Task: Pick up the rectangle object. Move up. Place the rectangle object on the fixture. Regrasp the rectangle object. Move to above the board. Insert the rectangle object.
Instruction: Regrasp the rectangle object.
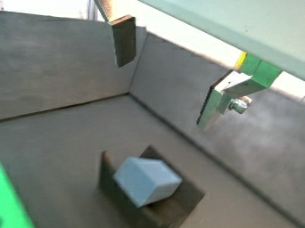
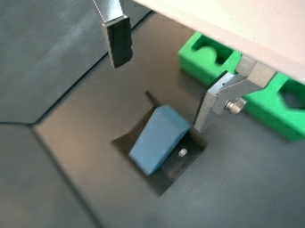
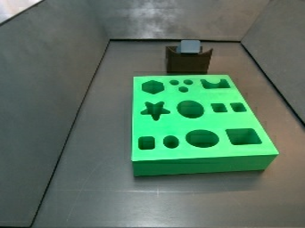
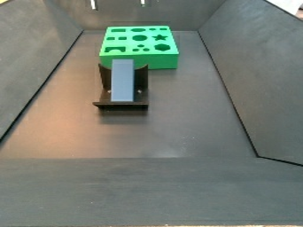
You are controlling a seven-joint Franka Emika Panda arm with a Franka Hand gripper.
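The rectangle object point(image 1: 146, 180), a light blue-grey block, lies tilted in the notch of the dark fixture point(image 1: 179, 207). Both show in the other wrist view too, the rectangle object point(image 2: 159, 140) on the fixture point(image 2: 179, 165), and in both side views point(image 3: 190, 47) point(image 4: 122, 80). My gripper point(image 1: 170, 73) point(image 2: 165, 73) hangs above the block, open and empty, with its fingers well apart and clear of it. The green board point(image 3: 197, 125) point(image 4: 140, 46) with its shaped holes lies on the floor next to the fixture point(image 3: 188, 61) point(image 4: 122, 104).
Grey walls slope up around the grey floor point(image 4: 154, 186) on all sides. A corner of the board point(image 2: 238, 76) shows close to the fixture in a wrist view, and a green edge point(image 1: 10, 200) shows in the other.
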